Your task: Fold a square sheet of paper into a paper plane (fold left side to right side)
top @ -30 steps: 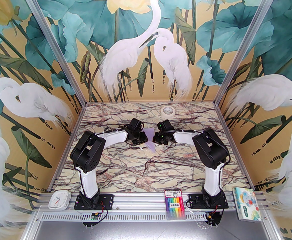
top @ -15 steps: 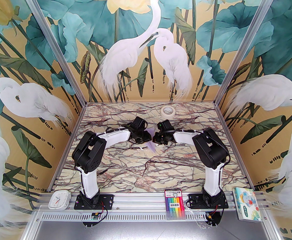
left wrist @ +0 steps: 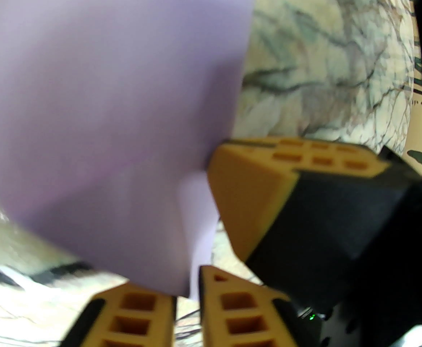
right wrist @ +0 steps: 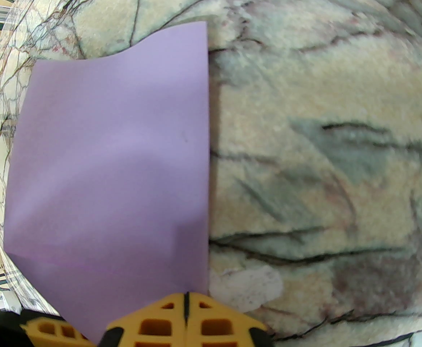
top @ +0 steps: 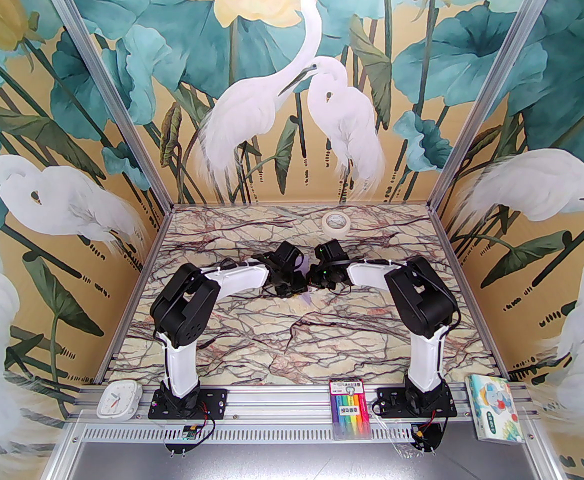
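Observation:
The square sheet of paper [right wrist: 109, 157] is pale lavender and lies on the marble table, its far edge curling up. In the left wrist view the square sheet of paper [left wrist: 106, 103] hangs lifted, and its lower edge runs down between the orange fingers of my left gripper [left wrist: 187, 302], which is shut on it. My right gripper [right wrist: 186, 302] is shut, its tips resting at the sheet's near right corner. An orange fingertip [left wrist: 247, 193] of the right gripper touches the sheet's edge. From above, the left gripper [top: 292, 280] and the right gripper [top: 320, 275] nearly meet over a sliver of the sheet [top: 304, 298]. The paper plane is out of view.
A white tape roll [top: 335, 223] sits at the back of the marble table [top: 292, 348]. On the front rail are a white clock [top: 118, 400], a marker pack [top: 350, 408] and a colourful tissue pack [top: 495, 408].
My left gripper has swung right toward the right gripper, carrying the sheet's left side over. Less lavender paper shows from above. The right arm has stayed still.

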